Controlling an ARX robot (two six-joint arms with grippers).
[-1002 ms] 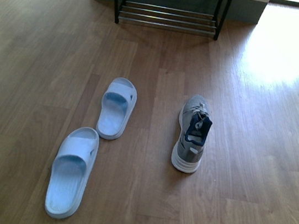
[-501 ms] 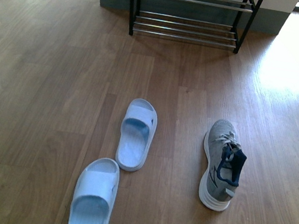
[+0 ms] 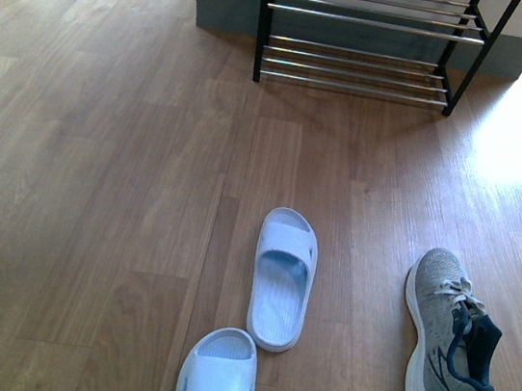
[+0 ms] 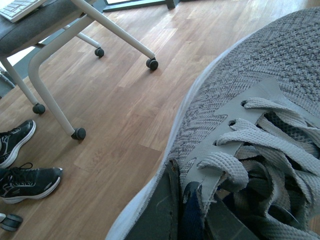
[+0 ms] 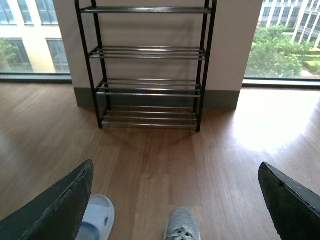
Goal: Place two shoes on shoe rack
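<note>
While your left hand (image 4: 192, 216) is clamping a grey sneaker (image 4: 260, 75), your right hand (image 5: 175, 166) is gaping wide. It is holding nothing.

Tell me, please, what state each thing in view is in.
Rack: upright, shelves empty.
Floor sneaker: upright on the floor, laced.
Held sneaker: off the floor, gripped.
Far slide: upright on the floor.
Near slide: upright on the floor.
Right gripper: open, empty.
Left gripper: shut on that sneaker.

Wood-plank floor (image 3: 97, 182), white-legged chair (image 4: 35, 27) on black casters (image 4: 152, 63), pair of black sneakers (image 4: 27, 182) beside it; window (image 5: 287, 30) showing green trees (image 5: 280, 57)
</note>
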